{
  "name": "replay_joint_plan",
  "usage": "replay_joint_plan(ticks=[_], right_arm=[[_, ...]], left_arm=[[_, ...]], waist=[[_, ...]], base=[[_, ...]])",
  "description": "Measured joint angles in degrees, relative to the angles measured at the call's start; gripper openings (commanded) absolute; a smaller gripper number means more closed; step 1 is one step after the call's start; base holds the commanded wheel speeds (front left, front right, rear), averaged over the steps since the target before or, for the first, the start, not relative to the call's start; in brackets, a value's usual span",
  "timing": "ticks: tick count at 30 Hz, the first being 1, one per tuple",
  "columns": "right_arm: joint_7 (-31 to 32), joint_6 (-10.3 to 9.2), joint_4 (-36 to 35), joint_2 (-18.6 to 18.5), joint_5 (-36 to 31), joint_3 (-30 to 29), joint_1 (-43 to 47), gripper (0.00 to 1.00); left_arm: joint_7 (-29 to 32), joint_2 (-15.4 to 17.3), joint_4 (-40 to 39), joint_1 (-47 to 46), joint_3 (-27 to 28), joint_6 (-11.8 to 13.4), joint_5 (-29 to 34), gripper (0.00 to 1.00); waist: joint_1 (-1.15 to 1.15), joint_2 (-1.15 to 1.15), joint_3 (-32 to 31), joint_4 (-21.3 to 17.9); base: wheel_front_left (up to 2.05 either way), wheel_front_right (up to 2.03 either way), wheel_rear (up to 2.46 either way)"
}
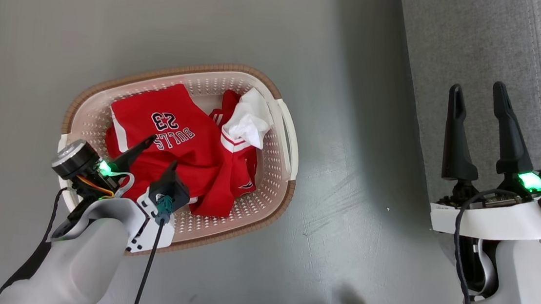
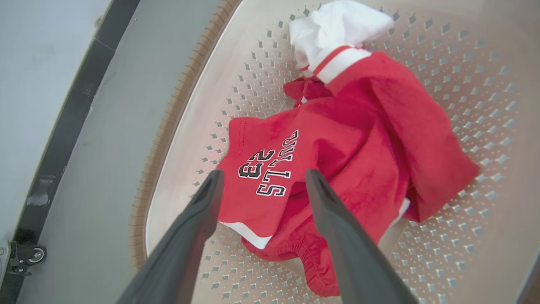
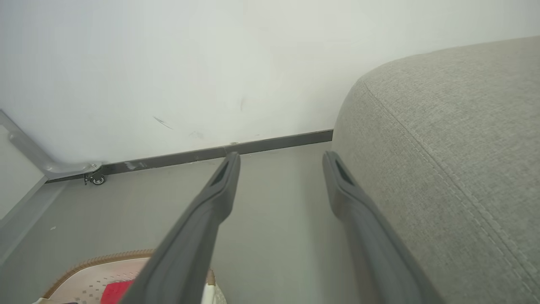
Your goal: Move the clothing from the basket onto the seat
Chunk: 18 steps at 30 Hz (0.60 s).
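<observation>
The clothing [image 1: 178,139] is a heap of red garments with white trim and the lettering "BULLS 23", lying inside the cream basket [image 1: 282,123] on the grey floor. My left gripper [image 1: 163,150] hangs open just above the red jersey [image 2: 295,169], its two fingers straddling the lettering with nothing between them. My right gripper [image 1: 479,92] stands open and empty at the right, over the front edge of the grey seat [image 1: 504,55]. In the right wrist view the seat [image 3: 455,147] curves up on the right, and a corner of the basket [image 3: 84,270] shows at the bottom left.
A white piece of fabric [image 1: 250,118] lies on top of the red heap at the basket's far right end. Bare grey floor [image 1: 346,178] separates the basket from the seat. A white wall [image 3: 211,63] with a dark skirting strip and a small castor [image 3: 98,180] lies beyond.
</observation>
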Motion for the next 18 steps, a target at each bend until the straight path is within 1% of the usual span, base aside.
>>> replay_joint_plan(ticks=[18], right_arm=[[0.0, 0.00, 0.8, 0.0, 1.7, 0.8, -1.8, 1.00]], left_arm=[[1.9, -0.3, 4.7, -5.3, -2.4, -0.8, 2.9, 1.00]], waist=[[0.00, 0.00, 4.5, -1.3]], base=[[0.00, 0.00, 0.00]])
